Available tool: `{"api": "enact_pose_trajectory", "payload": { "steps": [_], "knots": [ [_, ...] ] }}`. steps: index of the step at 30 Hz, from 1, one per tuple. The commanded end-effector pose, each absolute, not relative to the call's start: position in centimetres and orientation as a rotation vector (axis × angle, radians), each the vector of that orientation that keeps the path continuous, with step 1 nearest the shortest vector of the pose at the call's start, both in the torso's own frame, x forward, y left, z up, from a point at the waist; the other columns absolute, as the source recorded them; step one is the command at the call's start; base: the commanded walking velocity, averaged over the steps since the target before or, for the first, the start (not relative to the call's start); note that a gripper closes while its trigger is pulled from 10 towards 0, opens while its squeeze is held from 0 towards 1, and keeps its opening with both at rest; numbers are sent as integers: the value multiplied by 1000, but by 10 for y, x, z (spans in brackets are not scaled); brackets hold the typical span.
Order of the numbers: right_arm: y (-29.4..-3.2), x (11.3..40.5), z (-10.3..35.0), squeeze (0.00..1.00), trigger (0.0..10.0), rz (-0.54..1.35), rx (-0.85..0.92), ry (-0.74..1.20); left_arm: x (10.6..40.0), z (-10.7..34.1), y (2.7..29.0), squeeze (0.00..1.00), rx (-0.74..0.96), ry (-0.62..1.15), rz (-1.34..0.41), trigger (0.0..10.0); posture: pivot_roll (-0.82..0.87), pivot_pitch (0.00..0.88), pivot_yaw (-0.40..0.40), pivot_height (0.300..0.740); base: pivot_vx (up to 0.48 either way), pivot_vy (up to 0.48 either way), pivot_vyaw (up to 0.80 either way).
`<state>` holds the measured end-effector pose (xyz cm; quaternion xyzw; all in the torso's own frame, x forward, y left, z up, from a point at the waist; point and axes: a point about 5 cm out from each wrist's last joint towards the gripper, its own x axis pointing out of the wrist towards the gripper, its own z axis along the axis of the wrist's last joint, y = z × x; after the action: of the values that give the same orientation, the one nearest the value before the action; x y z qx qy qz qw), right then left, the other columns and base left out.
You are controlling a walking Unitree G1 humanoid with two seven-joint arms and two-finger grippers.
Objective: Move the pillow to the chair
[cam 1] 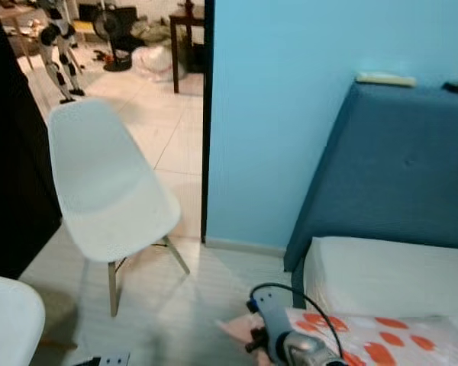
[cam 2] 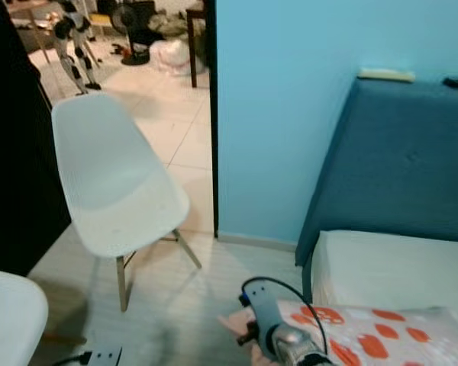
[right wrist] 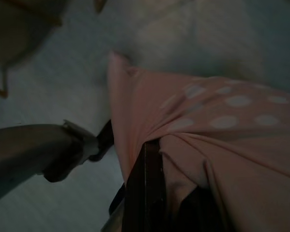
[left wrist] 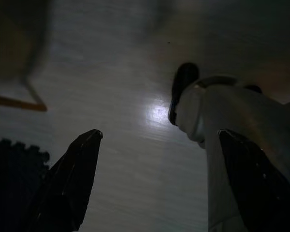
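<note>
We hold the pillow [right wrist: 222, 125] in our right hand [right wrist: 152, 193]: the black fingers [right wrist: 147, 183] are closed tight on a bunched fold of its pink, spotted fabric, and the cloth drapes over and around them. In the head views the pillow [cam 1: 382, 339] sits at about 5 o'clock, low and to our right, white with orange spots, just in front of the white mattress [cam 1: 389, 274] of the bed. The silver right arm [cam 1: 290, 343] with its black cable rises at 6 o'clock, touching the pillow's near edge.

The chair [cam 1: 107, 191], white with wooden legs, stands at about 10 o'clock on the pale floor [cam 1: 191, 297], well apart from the pillow, its seat bare. Behind it a doorway opens onto a tiled room. A blue wall [cam 1: 290, 114] fills 12 o'clock, and the bed's dark blue headboard [cam 1: 397, 168] stands at 2 o'clock.

Our left hand [left wrist: 159, 179] hangs over the floor with its two black fingers [left wrist: 72, 179] spread wide, holding nothing.
</note>
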<state>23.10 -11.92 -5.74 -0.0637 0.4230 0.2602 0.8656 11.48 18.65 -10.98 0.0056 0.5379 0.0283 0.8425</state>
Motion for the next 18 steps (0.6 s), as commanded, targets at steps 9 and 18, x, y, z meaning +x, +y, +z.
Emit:
{"api": "enact_pose_trajectory", "payload": {
  "steps": [9,18],
  "knots": [
    [-103,237,-51,0,10000,607,-106,837,95,-116,180,0,-4,1219,41,10000,-14,47,-37,740,0,0,780],
    [-104,243,-47,0,10000,586,-77,814,95,-116,177,0,-24,1210,52,10000,-15,44,-37,740,0,0,778]
  ]
}}
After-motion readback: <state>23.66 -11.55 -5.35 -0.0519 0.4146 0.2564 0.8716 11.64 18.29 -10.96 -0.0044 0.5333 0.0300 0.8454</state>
